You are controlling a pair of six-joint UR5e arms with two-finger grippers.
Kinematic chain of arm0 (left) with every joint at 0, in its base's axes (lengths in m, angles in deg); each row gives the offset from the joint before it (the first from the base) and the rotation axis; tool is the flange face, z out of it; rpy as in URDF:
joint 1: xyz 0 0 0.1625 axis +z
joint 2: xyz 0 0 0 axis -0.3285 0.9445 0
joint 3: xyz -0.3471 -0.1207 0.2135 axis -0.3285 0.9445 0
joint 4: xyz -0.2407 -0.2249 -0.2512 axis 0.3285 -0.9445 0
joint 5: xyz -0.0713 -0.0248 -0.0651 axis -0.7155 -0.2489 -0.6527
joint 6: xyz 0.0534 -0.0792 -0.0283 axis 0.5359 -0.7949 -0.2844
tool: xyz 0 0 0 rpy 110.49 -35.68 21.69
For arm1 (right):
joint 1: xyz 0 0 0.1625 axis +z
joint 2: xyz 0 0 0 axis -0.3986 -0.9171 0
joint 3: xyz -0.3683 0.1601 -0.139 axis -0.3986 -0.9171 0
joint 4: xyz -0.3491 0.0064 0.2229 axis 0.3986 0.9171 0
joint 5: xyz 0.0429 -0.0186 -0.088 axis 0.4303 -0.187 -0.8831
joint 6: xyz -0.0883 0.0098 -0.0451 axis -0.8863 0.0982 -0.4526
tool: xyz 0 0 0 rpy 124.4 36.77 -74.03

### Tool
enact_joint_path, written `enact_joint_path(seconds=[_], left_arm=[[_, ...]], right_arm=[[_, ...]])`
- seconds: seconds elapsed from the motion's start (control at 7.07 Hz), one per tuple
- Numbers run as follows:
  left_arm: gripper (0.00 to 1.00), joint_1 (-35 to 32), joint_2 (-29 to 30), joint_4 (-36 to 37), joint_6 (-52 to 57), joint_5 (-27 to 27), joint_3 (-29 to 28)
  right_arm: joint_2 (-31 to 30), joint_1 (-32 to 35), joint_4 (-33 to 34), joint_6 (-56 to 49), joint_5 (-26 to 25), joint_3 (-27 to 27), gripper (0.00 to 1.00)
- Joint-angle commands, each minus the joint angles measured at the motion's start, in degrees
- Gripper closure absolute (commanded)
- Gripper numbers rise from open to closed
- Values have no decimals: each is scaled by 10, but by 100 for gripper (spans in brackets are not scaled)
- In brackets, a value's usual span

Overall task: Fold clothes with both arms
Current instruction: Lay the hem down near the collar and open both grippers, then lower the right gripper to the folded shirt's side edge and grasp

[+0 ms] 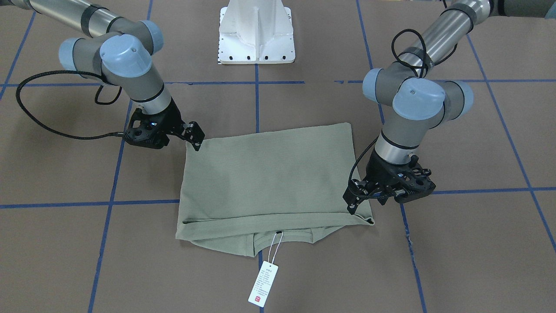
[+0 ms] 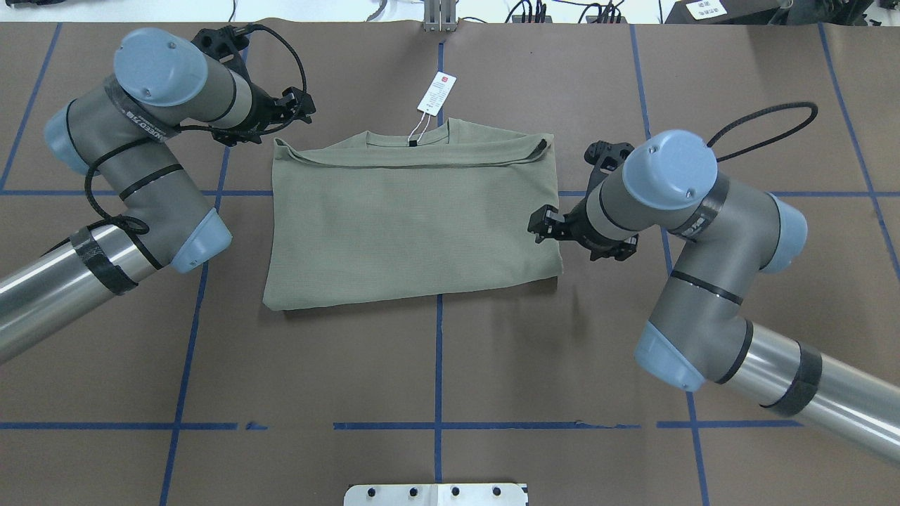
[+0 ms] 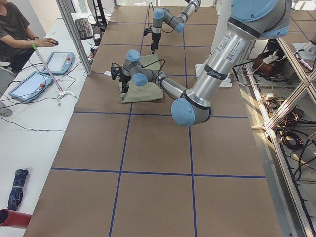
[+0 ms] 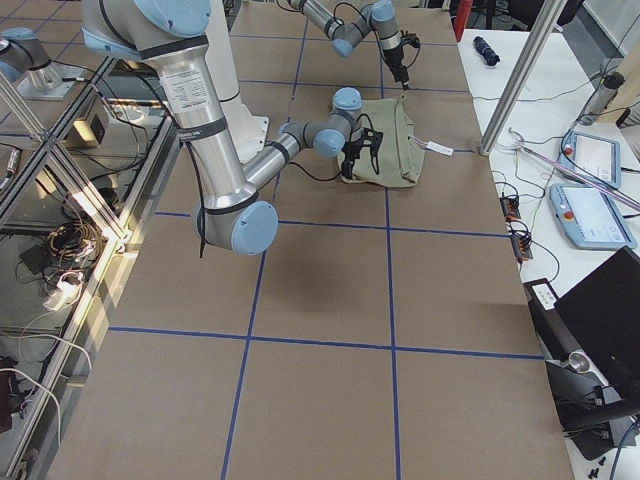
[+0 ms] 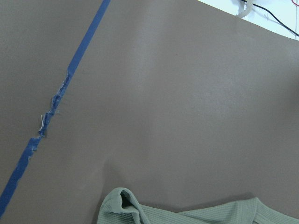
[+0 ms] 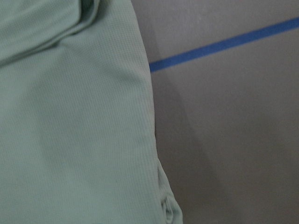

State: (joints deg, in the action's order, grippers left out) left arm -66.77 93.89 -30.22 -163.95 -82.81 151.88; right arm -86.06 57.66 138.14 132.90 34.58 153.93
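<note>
The sage-green shirt [image 2: 415,225] lies folded into a flat rectangle on the brown table, collar edge away from the robot. Its white hang tag [image 2: 436,93] with a red mark trails off that edge on a string. My left gripper [image 2: 301,105] hovers just outside the shirt's far left corner, open and holding nothing. The left wrist view shows only that corner of the shirt [image 5: 196,214]. My right gripper [image 2: 538,225] sits at the right side edge, open, with no cloth between its fingers. The right wrist view shows the shirt's edge [image 6: 70,130] close below.
The white pedestal base [image 1: 256,34] stands at the robot's side of the table. Blue tape lines [image 1: 257,104] grid the brown surface. In the exterior left view a person [image 3: 15,34] sits at a white side desk with tablets [image 3: 58,61].
</note>
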Motion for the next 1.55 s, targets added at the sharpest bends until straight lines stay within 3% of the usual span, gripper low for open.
enact_joint_path(seconds=[0.0,0.57,0.99,1.13,1.27,1.41], left_arm=[[0,1,-2,3,-12,1,18],[0,2,-5,4,-16,1,23],[0,3,-5,4,-16,1,24],[0,3,-5,3,-16,1,24],[0,2,-5,4,-16,1,25],[0,2,-5,4,-16,1,27]], right_arm=[[1,-24,-3,-5,-12,-14,9],[24,-4,-2,-9,-12,-23,47],[25,-6,-3,-9,-11,-43,46],[25,-5,-2,-6,-11,-43,63],[25,-5,-2,-7,-8,-42,100],[31,-2,-2,-6,-1,-42,100]])
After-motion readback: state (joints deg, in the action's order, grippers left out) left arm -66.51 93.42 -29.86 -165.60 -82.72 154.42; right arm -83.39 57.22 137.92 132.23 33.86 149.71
